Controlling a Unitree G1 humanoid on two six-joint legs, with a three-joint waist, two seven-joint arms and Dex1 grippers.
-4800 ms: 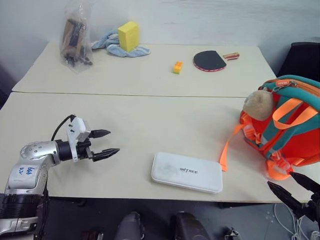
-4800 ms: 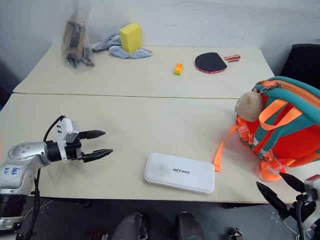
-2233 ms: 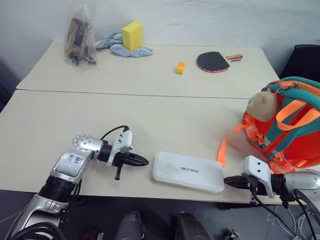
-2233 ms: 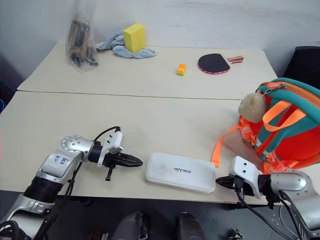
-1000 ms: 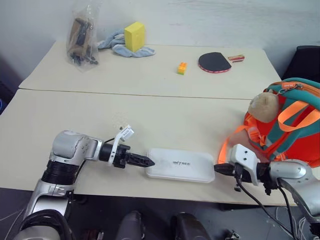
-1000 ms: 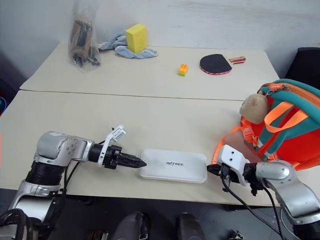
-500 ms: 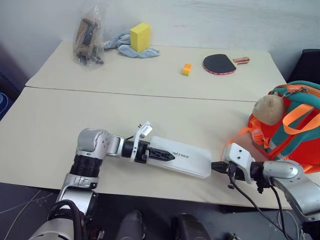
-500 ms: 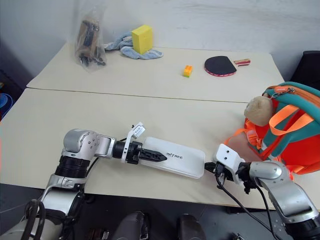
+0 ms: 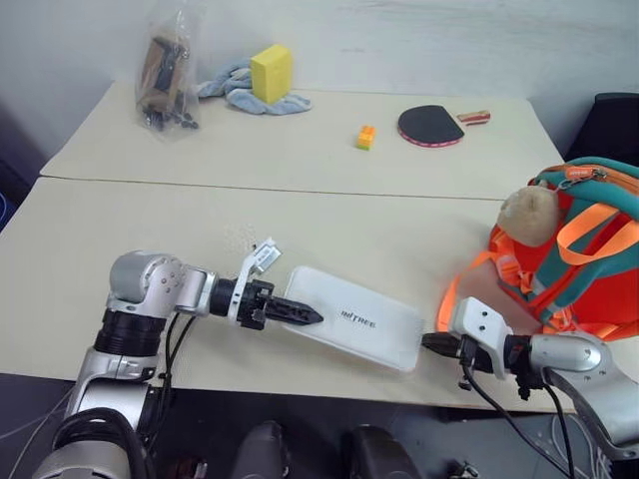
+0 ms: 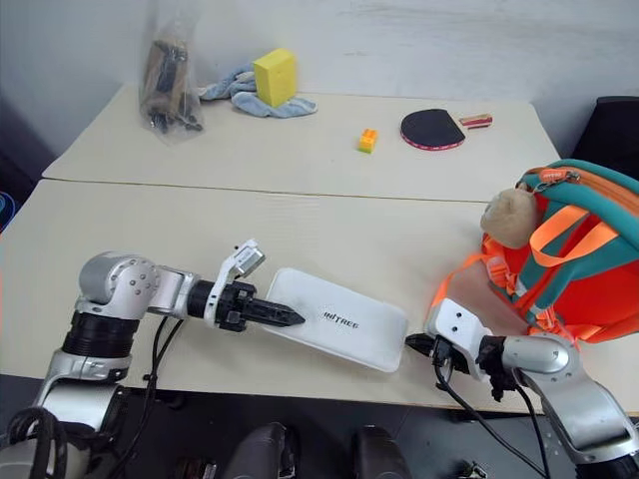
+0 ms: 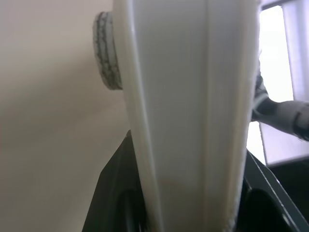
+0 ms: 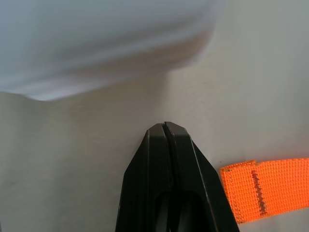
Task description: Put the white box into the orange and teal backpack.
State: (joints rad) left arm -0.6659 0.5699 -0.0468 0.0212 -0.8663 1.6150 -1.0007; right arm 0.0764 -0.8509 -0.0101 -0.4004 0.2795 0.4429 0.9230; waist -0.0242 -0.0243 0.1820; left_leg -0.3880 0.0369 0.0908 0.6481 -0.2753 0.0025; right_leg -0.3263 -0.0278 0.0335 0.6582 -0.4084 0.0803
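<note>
The white box [image 9: 359,321] lies near the table's front edge, its left end raised off the surface. My left gripper [image 9: 300,314] is shut on that left end; in the left wrist view the box [image 11: 188,121] sits edge-on between the two black fingers [image 11: 116,193]. My right gripper [image 9: 431,344] is shut with nothing in it, its tip on the table just off the box's right end [image 12: 96,43]. The orange and teal backpack [image 9: 584,269] stands at the right edge with a beige plush charm [image 9: 527,215] on it. One orange strap [image 12: 263,191] lies beside the right fingers.
On the far table are a yellow sponge block [image 9: 271,72] on a blue cloth [image 9: 235,88], a clear plastic bag [image 9: 165,70], a small orange block [image 9: 365,137] and a table tennis paddle [image 9: 429,125]. A black chair [image 9: 609,125] stands at the far right.
My left gripper has closed on the box's left end and lifted it, tilting the box. The right gripper stays shut at the box's right end. The camera shifted slightly.
</note>
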